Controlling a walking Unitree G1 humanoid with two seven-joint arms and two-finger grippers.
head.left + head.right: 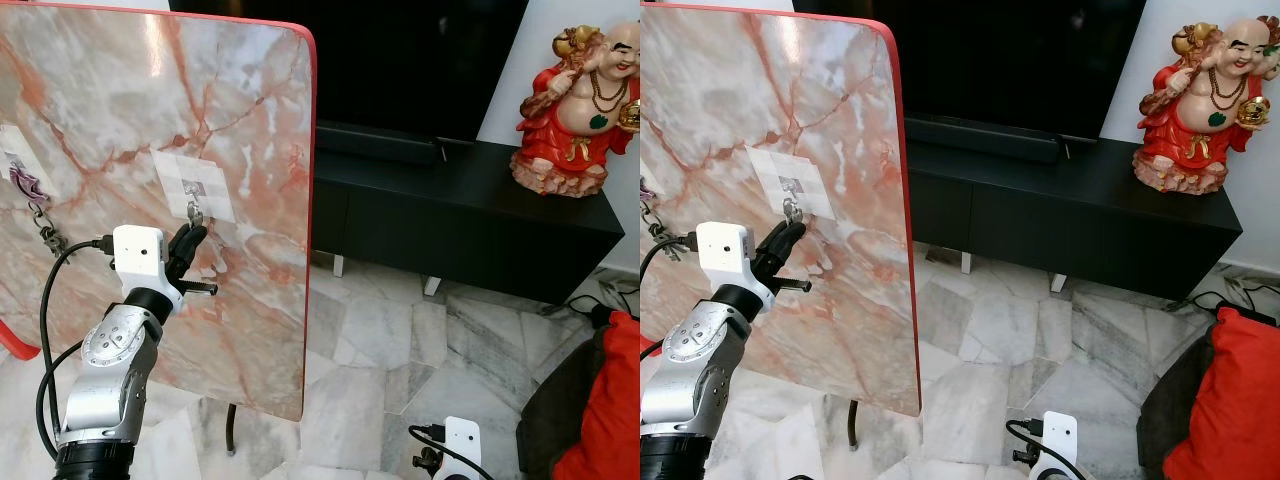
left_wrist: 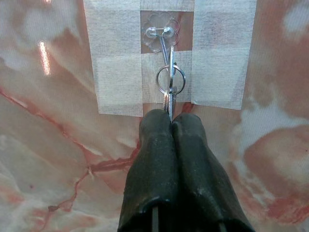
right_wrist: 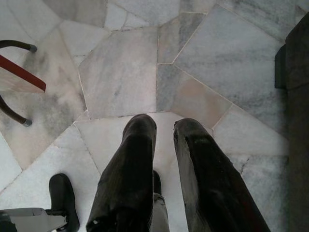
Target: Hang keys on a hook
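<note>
Nearest, down low: right gripper [image 3: 164, 133] hanging idle above the pale marble floor [image 3: 130, 67], fingers slightly parted, nothing between them. Further out: left gripper [image 2: 170, 121] raised against the upright marble-patterned board [image 1: 240, 100], fingers [image 2: 154, 159] clenched on the keys [image 2: 169, 99]. Key ring [image 2: 170, 79] looped over the clear flower-shaped hook [image 2: 161, 33], taped to the board with white strips. Another key bunch [image 1: 42, 225] hanging near the board's left edge. Beyond: black TV cabinet [image 1: 450, 200], red laughing Buddha figurine [image 1: 575, 100] on top.

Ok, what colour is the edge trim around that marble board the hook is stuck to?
Red. The trim runs along the marble board's rim, clearest in the left eye view.
</note>
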